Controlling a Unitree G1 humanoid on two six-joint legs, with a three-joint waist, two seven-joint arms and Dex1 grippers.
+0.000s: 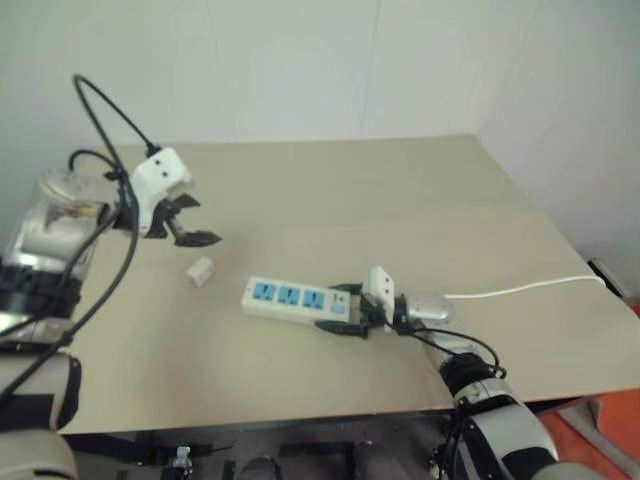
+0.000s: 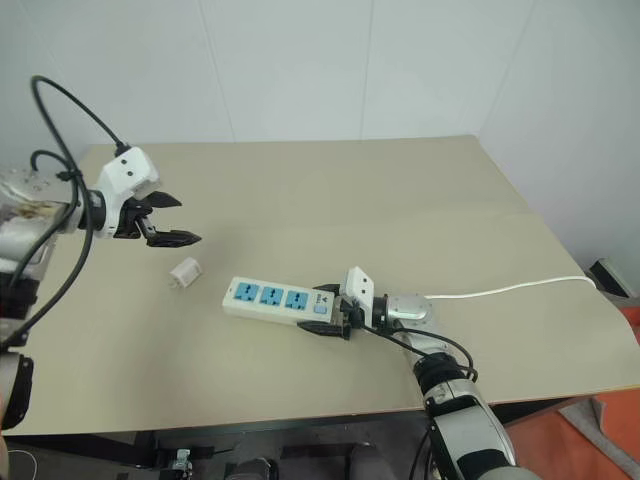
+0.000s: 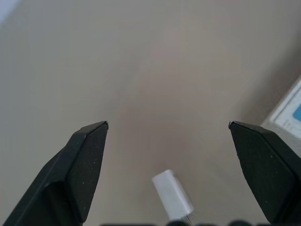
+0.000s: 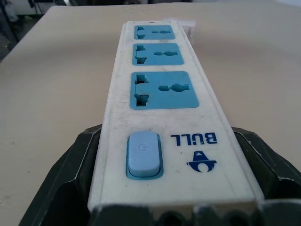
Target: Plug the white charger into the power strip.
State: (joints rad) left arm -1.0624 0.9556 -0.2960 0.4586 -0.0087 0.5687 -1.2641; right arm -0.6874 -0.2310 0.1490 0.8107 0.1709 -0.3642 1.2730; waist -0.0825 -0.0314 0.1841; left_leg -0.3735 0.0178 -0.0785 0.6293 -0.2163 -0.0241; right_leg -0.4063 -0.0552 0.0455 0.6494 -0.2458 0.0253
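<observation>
Nothing is plugged in yet. Right gripper (image 2: 330, 322) clamps the switch end of the power strip (image 2: 268, 297) on the desk (image 2: 400, 210). Left gripper (image 2: 165, 222) hangs wide open, empty, just above the white charger (image 2: 184, 272), which waits ungrasped.

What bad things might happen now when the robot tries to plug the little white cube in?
The white charger lies on its side on the table, so the open left gripper above it might nudge it away or pick it up crooked. The right gripper grips the power strip by just its switch end, so the strip might swing when the charger gets pushed in.
</observation>
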